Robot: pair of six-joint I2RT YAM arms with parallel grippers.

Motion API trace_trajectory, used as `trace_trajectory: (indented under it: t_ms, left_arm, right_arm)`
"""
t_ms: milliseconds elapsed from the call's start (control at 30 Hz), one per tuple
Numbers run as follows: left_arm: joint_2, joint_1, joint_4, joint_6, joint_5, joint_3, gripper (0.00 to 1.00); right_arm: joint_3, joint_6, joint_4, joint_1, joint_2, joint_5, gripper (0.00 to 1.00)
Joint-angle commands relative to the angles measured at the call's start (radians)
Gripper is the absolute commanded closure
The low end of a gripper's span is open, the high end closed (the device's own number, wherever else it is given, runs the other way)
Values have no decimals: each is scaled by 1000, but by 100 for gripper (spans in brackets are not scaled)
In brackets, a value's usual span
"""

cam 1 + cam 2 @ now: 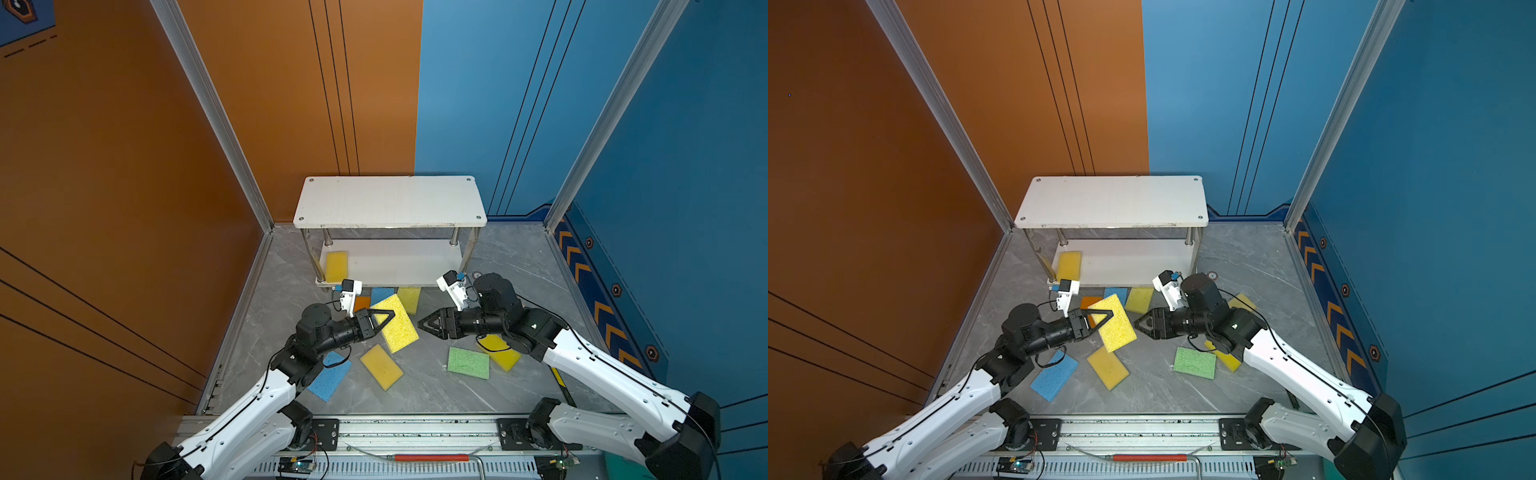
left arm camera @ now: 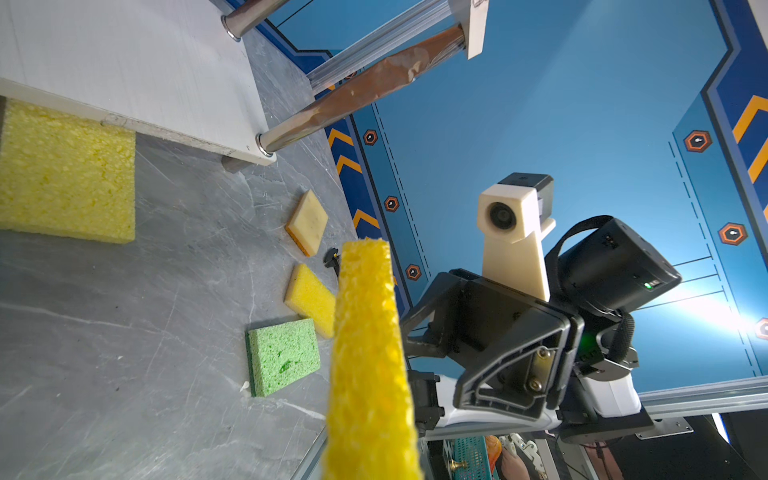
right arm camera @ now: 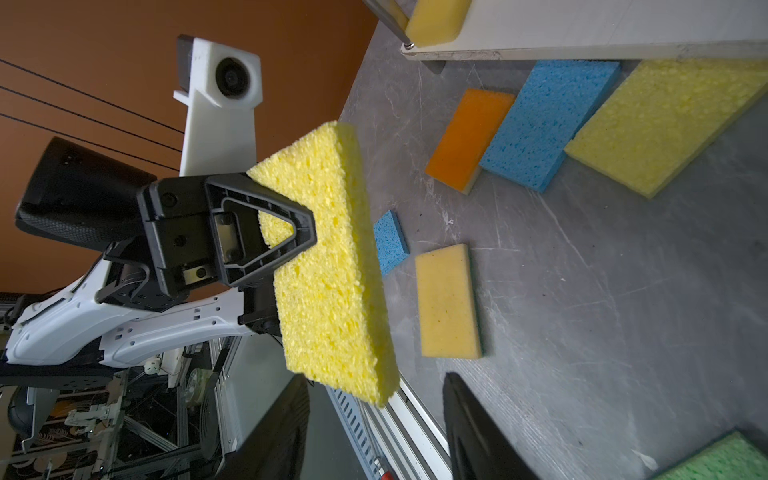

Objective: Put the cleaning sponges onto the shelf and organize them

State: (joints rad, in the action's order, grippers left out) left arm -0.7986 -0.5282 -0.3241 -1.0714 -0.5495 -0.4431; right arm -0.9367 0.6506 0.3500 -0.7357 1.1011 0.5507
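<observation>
**Clerk:** Item, left end effector (image 1: 384, 318)?
**Checker:** Pinching the large yellow sponge (image 1: 401, 332) near one end, clear of the surface (image 1: 436, 390). Most of the pad juts past the jaws.
**Clerk:** Right end effector (image 1: 426, 324)?
**Checker:** Jaws spread, holding nothing. It sits just beside the sponge, not touching.
**Clerk:** Shelf (image 1: 390, 201)?
**Checker:** Top board bare. Lower board (image 1: 395, 262) carries one yellow pad (image 1: 336, 266) at its left end; the rest is free.
**Clerk:** Hazards?
**Checker:** Three, by my reckoning.
- Soft foam gripped near one end may sag, pivot or slip out.
- The jutting end may snag the lower board's front edge or the front left post (image 1: 313, 257), since the gap between the boards looks low.
- A swing rightward would likely brush the other end effector.

**Clerk:** Loose stock near the path?
**Checker:** Orange sponge (image 1: 362, 302), blue sponge (image 1: 382, 294) and pale yellow sponge (image 1: 409, 299) crowd the shelf's foot. A low carry could drag them.
**Clerk:** Open room?
**Checker:** The top board from above, or the lower board right of the pad.
</observation>
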Motion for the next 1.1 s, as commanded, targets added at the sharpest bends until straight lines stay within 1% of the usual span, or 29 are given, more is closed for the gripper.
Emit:
trace_trajectory:
  t_ms: [0,100,200,367,533,700,833,1067]
  left_arm:
    - [31,16,-20,-17,24,14,100]
    - [28,40,-20,-25,16,5,100]
    - [-9,72,-20,-25,-19,-17,100]
    - [-107,143,-20,-14,-122,-84,100]
    - [-142,186,-26,-9,-183,-118,100]
    - [-146,187,-27,-11,-248,-127,100]
    - [-135,174,-27,-19,-244,-127,100]
    - [-152,168,-27,-12,-257,-134,100]
  right_arm:
    - [2,-26,28,4,13,31,45]
    - [4,-42,29,4,9,24,41]
    - [8,-45,28,7,3,0,37]
    - [16,-23,14,4,-7,-19,35]
    - [-1,-16,15,10,5,-10,35]
    - [-19,-16,8,5,27,9,38]
    - [-34,-9,4,-12,35,12,40]
    - [-40,-11,-16,-27,48,2,41]
